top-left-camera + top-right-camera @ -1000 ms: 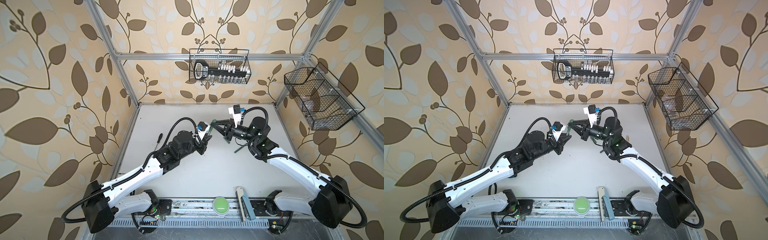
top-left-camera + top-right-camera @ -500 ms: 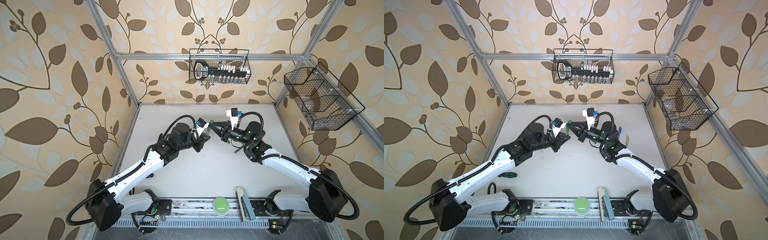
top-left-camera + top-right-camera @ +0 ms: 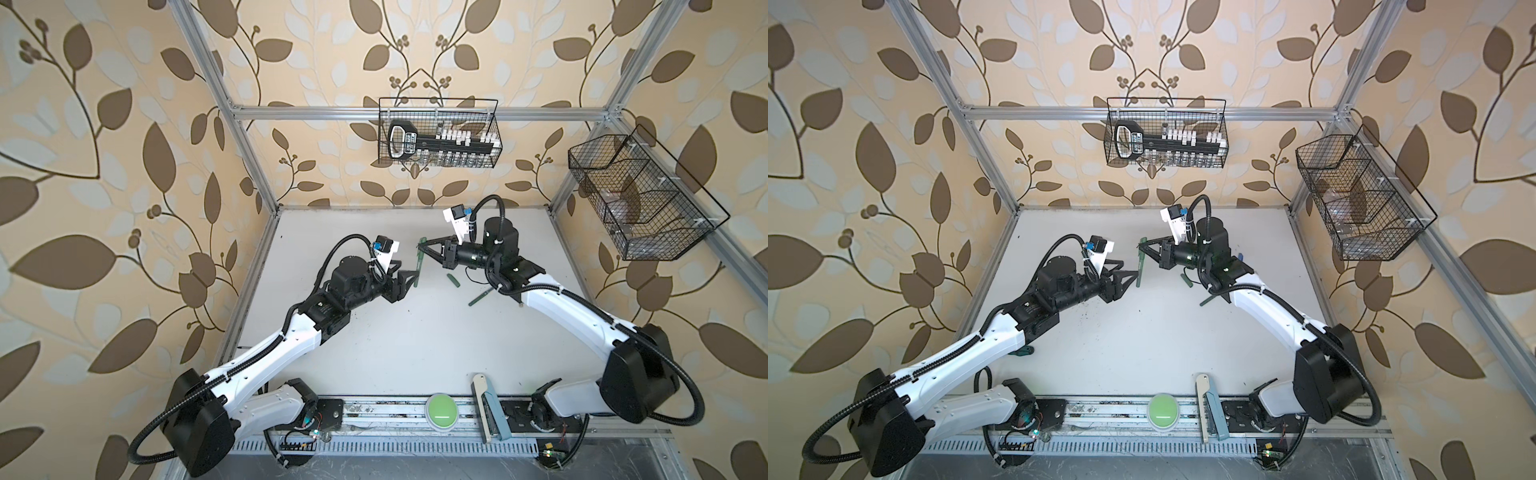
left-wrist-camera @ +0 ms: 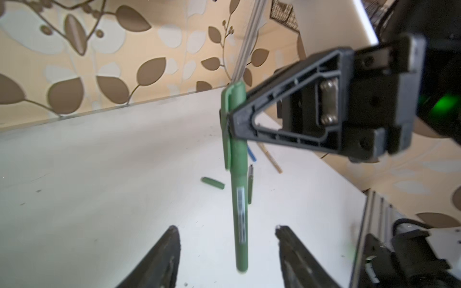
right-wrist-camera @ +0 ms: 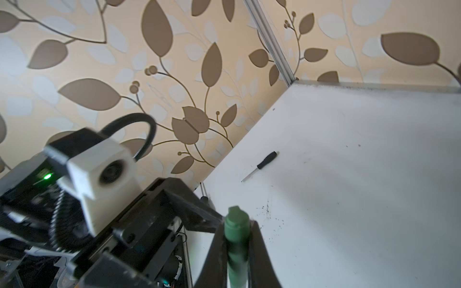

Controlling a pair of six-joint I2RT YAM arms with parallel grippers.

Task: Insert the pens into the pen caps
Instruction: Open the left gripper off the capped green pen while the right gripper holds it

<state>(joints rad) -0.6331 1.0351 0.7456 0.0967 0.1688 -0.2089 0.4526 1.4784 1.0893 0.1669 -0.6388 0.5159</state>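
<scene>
A black screwdriver (image 5: 260,165) lay near the left edge of the white table (image 3: 415,353). A small tool with a green handle (image 3: 1023,352) peeked out from under the left arm.

The left gripper (image 3: 415,277) (image 3: 1136,274) (image 4: 225,228) was in the middle of the table, a little to the left. Its two fingers were spread wide apart and held nothing. The bare end of a dark green pen (image 3: 419,262) (image 3: 1138,266) (image 4: 239,199) hung between them. In the left wrist view, neither finger touched it.

The pen stood almost straight up and down above the table. It had its green cap (image 4: 234,99) pushed on at the other end.

The right gripper (image 3: 419,247) (image 3: 1140,248) (image 5: 235,232) was just to the right and a bit farther back. Its fingers were squeezed tight on the capped end of the pen (image 5: 235,229).

More to the right, a loose green cap (image 3: 454,279) (image 4: 213,183) lay flat on the table beside the right arm. A second green pen (image 3: 478,297) (image 3: 1208,300) lay near it, a little closer to the front. They were not touching. Behind the held pen, a bit of a blue piece (image 4: 252,154) and a thin beige pen (image 4: 272,159) lay on the table. They were too hidden to tell more.
</scene>
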